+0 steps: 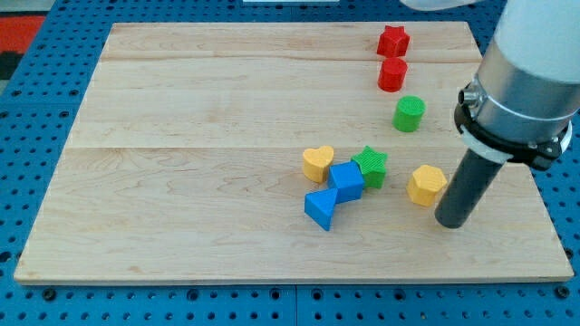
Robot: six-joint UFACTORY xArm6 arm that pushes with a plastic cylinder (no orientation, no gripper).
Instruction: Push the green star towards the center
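Observation:
The green star (371, 166) lies on the wooden board (199, 163), right of the board's middle. It touches a blue cube (346, 179) on its left. My tip (450, 220) stands at the view's lower right, right of and below the star. A yellow hexagon block (426, 185) lies between the star and my tip, just left of the rod. The rod is dark and hangs from a grey and white arm end (521, 81).
A yellow heart (317, 163) and a blue triangle block (321, 209) cluster with the blue cube. A green cylinder (409, 114), a red cylinder (391, 74) and a red star (392, 41) line up towards the view's top right. Blue pegboard (36, 109) surrounds the board.

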